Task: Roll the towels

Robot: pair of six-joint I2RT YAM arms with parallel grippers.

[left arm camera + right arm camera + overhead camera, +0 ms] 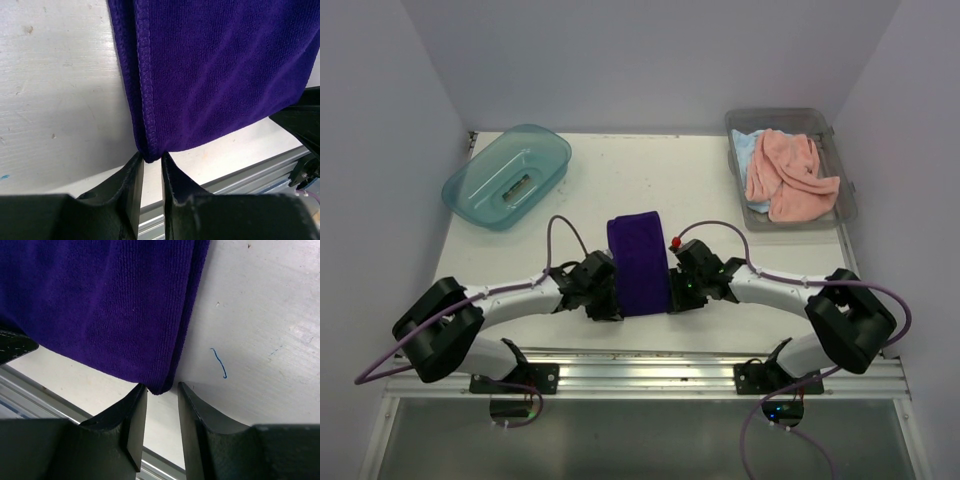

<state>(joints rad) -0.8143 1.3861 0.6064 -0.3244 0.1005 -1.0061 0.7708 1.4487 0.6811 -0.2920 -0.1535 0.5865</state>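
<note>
The dark purple towel (638, 262) lies as a long folded strip on the table between both arms. My left gripper (617, 308) sits at its near left corner; in the left wrist view the gripper (151, 159) has its fingertips (135, 167) pinched on the tip of that corner (150, 152). My right gripper (669, 303) is at the near right corner; in the right wrist view the gripper (162, 389) is narrowly open, the corner (161, 387) touching one finger only. The salmon pink towel (790, 178) and the light blue towel (746, 150) lie crumpled in the bin.
The clear grey bin (847, 205) stands at the back right. A teal plastic tub (508, 175) stands at the back left. An aluminium rail (650, 365) runs along the near table edge just in front of the towel's near end.
</note>
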